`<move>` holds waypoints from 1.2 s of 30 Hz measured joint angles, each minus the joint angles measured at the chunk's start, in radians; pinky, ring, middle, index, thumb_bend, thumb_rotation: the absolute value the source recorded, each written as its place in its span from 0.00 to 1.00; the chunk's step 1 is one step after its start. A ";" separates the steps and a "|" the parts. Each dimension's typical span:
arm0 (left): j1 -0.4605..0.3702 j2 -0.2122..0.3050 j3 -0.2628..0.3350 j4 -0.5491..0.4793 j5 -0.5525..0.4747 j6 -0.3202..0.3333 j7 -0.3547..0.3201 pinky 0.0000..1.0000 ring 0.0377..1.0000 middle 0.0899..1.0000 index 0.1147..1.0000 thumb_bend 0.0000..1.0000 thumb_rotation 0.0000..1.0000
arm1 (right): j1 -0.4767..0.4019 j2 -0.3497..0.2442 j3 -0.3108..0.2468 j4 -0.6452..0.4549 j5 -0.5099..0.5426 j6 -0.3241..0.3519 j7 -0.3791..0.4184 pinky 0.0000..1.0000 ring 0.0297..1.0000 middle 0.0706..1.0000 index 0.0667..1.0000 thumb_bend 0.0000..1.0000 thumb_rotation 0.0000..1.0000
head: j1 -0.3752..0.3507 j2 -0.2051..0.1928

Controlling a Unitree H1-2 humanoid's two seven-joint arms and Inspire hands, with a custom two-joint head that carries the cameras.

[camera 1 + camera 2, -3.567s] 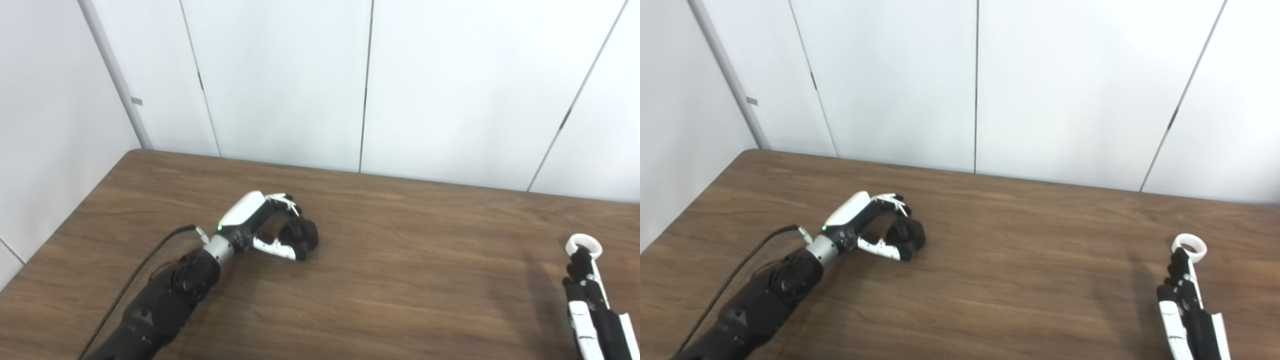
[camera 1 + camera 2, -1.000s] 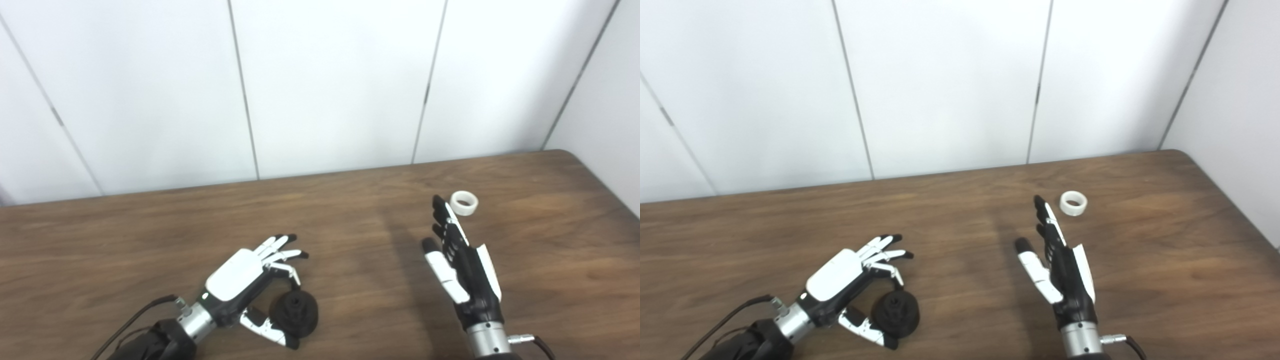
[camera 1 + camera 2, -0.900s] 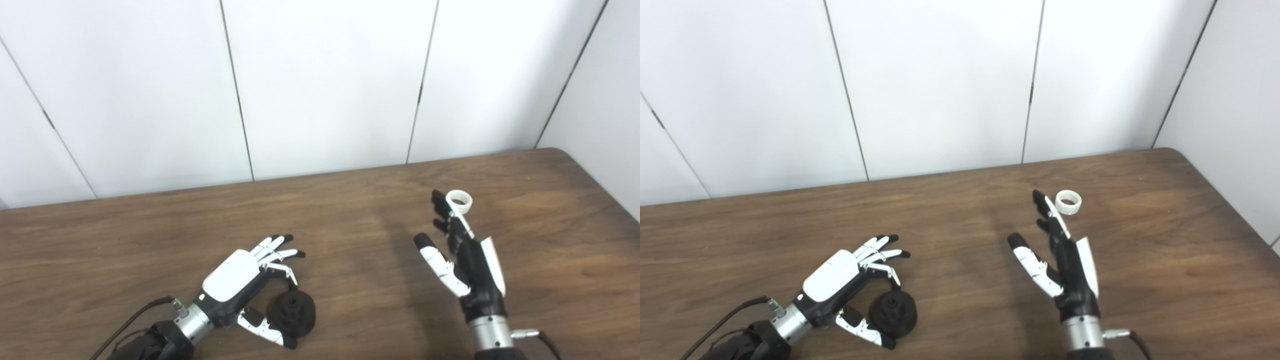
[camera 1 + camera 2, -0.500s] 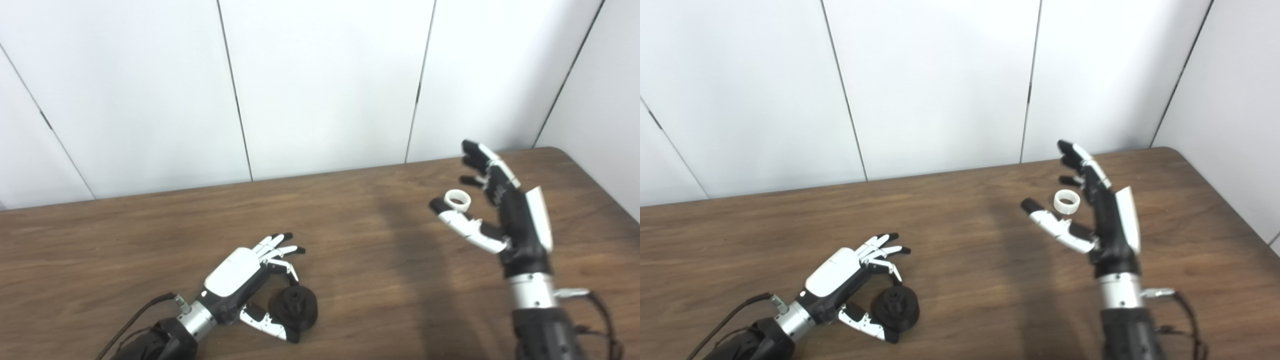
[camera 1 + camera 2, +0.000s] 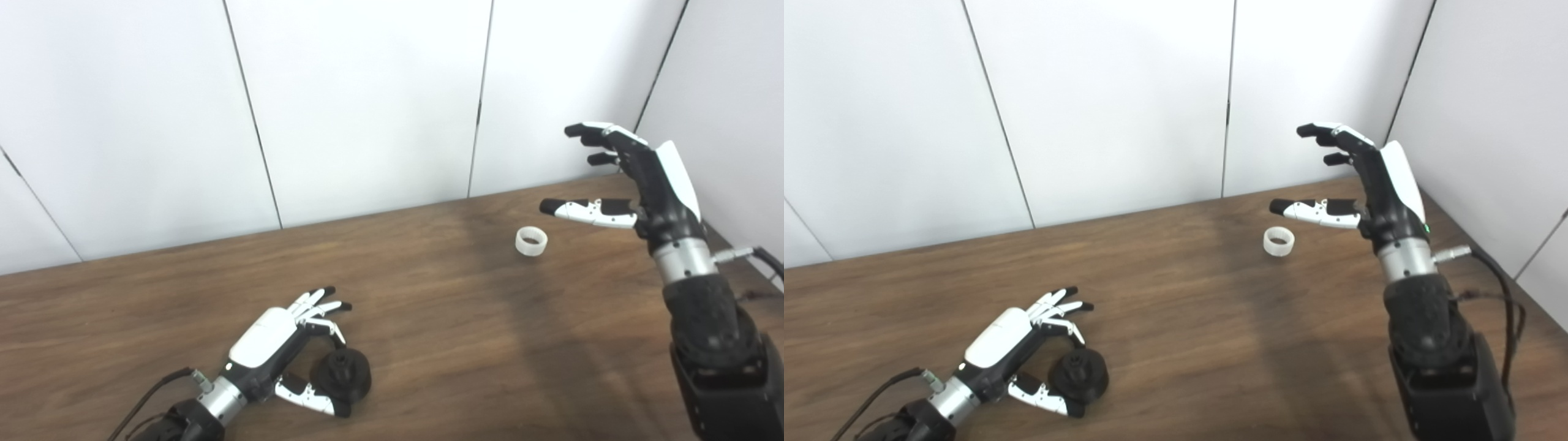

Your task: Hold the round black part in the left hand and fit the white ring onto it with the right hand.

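The round black part (image 5: 342, 381) rests on the brown table (image 5: 441, 318) at the front left. My left hand (image 5: 275, 343) holds it; its thumb runs along the part's near side and one finger curls over its top. The white ring (image 5: 531, 241) lies flat on the table at the back right, nothing touching it. My right hand (image 5: 1366, 177) hangs in the air above and just right of the ring (image 5: 1278, 241). It is open, with thumb and fingers pointing left and nothing between them.
White wall panels (image 5: 367, 104) stand right behind the table's far edge. A side wall (image 5: 1494, 122) closes the right side, next to the raised right arm. A cable (image 5: 1497, 282) loops off the right wrist. The table's back right corner lies beneath the right hand.
The view has shifted. My right hand has lifted from near the ring to high over it. The ring has stayed put; the black part and left hand have moved towards the front.
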 measured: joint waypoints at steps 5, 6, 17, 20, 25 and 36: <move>0.000 0.005 -0.001 -0.001 -0.009 0.000 -0.002 1.00 1.00 0.88 0.41 0.53 0.06 | -0.021 -0.087 0.039 0.104 -0.035 -0.026 0.037 0.76 0.84 0.82 0.68 0.80 0.17 | 0.000 0.002; 0.000 0.007 -0.001 -0.001 -0.013 0.000 -0.002 1.00 1.00 0.88 0.41 0.53 0.06 | -0.028 -0.102 0.052 0.123 -0.053 -0.040 0.038 0.76 0.84 0.81 0.67 0.82 0.16 | 0.000 -0.002; 0.000 0.016 -0.011 -0.011 -0.026 0.001 -0.002 1.00 1.00 0.88 0.41 0.52 0.06 | -0.155 -0.247 0.228 0.332 -0.183 -0.170 0.129 0.82 0.90 0.82 0.63 0.91 0.10 | -0.020 -0.005; 0.000 0.020 -0.013 -0.013 -0.031 0.001 -0.002 1.00 1.00 0.88 0.41 0.53 0.06 | -0.182 -0.264 0.272 0.372 -0.218 -0.195 0.156 0.89 0.92 0.82 0.62 0.92 0.12 | -0.023 -0.008; 0.001 0.022 -0.013 -0.015 -0.032 0.001 -0.002 1.00 1.00 0.88 0.41 0.53 0.06 | -0.232 -0.279 0.340 0.456 -0.273 -0.234 0.186 0.94 0.95 0.84 0.63 0.90 0.16 | -0.029 -0.012; 0.001 0.026 -0.019 -0.017 -0.037 0.001 0.001 1.00 1.00 0.88 0.41 0.53 0.06 | -0.295 -0.277 0.430 0.555 -0.381 -0.291 0.225 0.93 0.95 0.85 0.62 0.91 0.14 | -0.045 -0.026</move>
